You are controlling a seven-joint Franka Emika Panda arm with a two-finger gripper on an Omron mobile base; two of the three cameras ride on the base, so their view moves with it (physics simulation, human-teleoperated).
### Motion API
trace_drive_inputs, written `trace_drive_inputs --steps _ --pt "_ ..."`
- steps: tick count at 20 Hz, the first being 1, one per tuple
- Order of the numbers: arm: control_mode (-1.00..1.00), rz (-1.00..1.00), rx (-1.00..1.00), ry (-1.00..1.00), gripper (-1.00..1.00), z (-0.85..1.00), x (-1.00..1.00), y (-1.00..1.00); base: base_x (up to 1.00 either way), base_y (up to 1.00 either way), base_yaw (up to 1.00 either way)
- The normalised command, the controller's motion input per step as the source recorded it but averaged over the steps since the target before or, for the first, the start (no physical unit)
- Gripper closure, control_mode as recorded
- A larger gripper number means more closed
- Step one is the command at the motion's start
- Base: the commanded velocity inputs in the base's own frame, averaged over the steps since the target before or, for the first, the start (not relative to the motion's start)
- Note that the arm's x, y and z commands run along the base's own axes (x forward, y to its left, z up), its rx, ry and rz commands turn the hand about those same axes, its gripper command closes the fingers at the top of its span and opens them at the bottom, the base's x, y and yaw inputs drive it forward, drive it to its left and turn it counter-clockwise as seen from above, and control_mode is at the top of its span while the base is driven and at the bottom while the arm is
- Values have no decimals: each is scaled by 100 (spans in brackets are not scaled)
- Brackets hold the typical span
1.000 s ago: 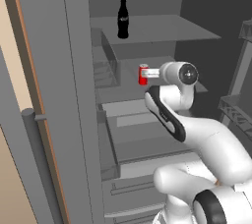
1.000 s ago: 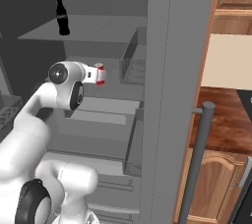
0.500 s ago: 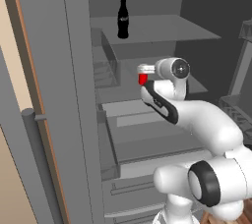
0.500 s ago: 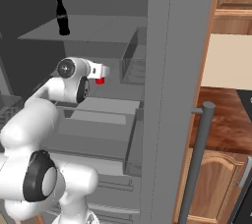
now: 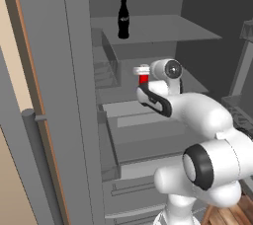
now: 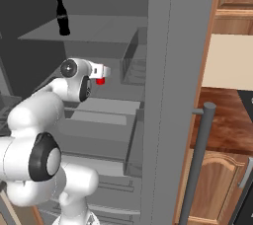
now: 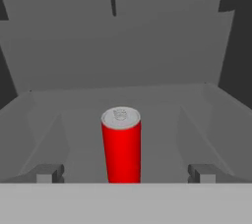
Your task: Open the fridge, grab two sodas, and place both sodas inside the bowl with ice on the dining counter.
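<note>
Red can [image 7: 121,145] base hidden behind gripper; fingertips [image 7: 48,173] barely visible

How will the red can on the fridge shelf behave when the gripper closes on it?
The red can stands upright ahead of the open fingertips, tall and narrow, so a sideways nudge could probably tip it. Its smooth round wall may slip in a light grip. Once tipped, it would likely roll on the shelf.

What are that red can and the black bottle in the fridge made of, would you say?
The red can looks like painted metal: silvery top with a pull tab. The black bottle could be glass or plastic; its dark, contoured shape leaves that open.
</note>
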Motion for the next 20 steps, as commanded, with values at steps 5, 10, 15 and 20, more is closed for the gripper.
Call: trace_drive_inputs --steps 5,10,15,20 --pt "-100 0 -1 0 -100 -5 29 8 0 0 0" --pt "-100 0 -2 1 -100 -8 33 12 0 0 0" --pt "-100 -1 0 0 -100 -2 19 2 0 0 0" --pt "-100 0 0 0 -100 -2 12 0 0 0 0"
